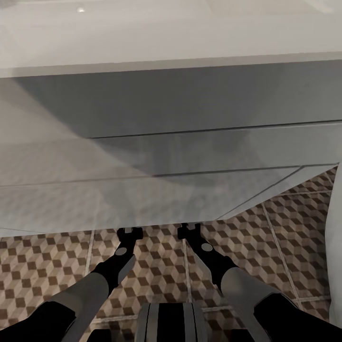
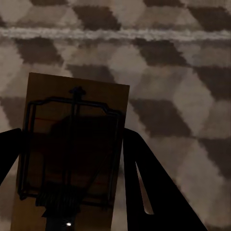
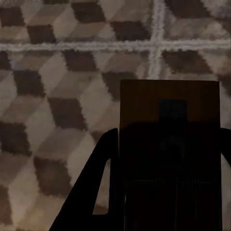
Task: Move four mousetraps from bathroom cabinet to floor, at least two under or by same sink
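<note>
I find each gripper clamped on a mousetrap, long axis running out along the fingers. The left gripper (image 1: 129, 232) holds its mousetrap (image 2: 72, 154) between both fingers; the right gripper (image 1: 189, 231) grips the second mousetrap (image 3: 169, 154) likewise. Directly beneath both lies the bathroom floor (image 1: 237, 247). Beyond, the white vanity (image 1: 190, 142) under the sink overhangs their tips.

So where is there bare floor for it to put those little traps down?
Each gripper holds a mousetrap: left, right. Bare patterned floor lies open left of the left gripper, and more between the right gripper and the white edge at far right. The white vanity looms close above, so it is tight there.
</note>
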Controlling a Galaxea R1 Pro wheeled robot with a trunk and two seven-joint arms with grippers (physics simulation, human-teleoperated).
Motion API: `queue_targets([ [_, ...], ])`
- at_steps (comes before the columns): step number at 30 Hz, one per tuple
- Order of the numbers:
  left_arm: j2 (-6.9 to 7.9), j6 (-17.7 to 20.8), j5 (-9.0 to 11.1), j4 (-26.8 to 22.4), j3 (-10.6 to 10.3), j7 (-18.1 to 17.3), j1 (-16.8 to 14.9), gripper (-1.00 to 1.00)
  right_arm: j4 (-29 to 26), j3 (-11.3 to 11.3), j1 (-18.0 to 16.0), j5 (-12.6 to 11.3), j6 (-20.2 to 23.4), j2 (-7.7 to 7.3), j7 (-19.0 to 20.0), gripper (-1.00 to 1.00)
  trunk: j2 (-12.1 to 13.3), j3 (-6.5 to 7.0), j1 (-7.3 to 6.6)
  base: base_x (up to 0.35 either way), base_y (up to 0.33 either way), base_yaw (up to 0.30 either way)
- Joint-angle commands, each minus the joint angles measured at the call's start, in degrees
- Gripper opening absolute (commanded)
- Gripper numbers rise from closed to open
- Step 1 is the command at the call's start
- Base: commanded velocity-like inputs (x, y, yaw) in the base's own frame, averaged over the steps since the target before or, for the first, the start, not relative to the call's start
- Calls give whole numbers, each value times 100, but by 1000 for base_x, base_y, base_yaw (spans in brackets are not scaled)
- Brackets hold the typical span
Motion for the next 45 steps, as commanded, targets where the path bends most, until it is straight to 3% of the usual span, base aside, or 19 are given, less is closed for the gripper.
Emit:
queue_targets([
  [1,0,2,-16,0,2,-9,0,-100,0,-2,0,-7,-3,0,15,-100,-2,-23,2,0,0,0],
  [4,0,-3,-12,0,5,-9,2,-100,-2,-4,0,-7,-7,0,15,-100,-6,-89,10,0,0,0],
  [32,-4,1,-5,5,1,-16,12,-100,-35,-3,-74,-1,-5,0,15,-100,-6,-89,10,0,0,0],
  [40,-49,95,6,32,13,-593,5,-100,-6,-5,-79,8,-8,0,15,-100,-6,-89,10,0,0,0],
  [45,-67,112,8,68,21,-728,4,-100,-9,-5,-79,10,-10,0,15,-100,-6,-89,10,0,0,0],
])
